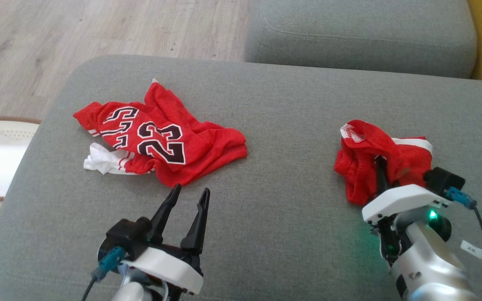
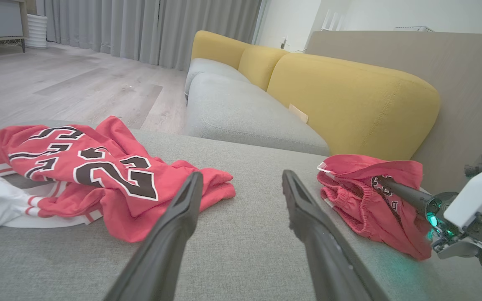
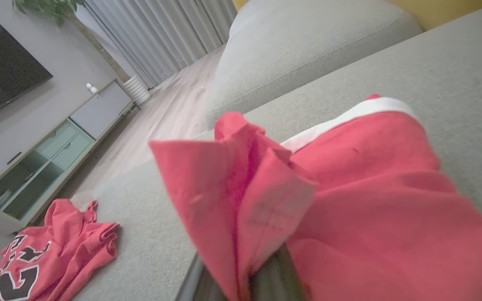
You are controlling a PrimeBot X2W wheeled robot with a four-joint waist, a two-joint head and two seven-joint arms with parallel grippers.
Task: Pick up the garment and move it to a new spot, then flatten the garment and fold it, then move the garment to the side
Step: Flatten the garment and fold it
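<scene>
Left gripper (image 1: 191,189): fingers spread wide, empty; jersey (image 1: 161,142) just beyond the tips.
Right gripper (image 1: 380,167): fingers pinching red shorts (image 1: 362,146).

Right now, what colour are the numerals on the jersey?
Black with white outline, on the red jersey; clearest in head view.

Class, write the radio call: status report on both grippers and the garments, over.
Left gripper open, short of the number 23 jersey. Right gripper shut on the red shorts, bunched on the grey cushion. Nothing in the way.
</scene>
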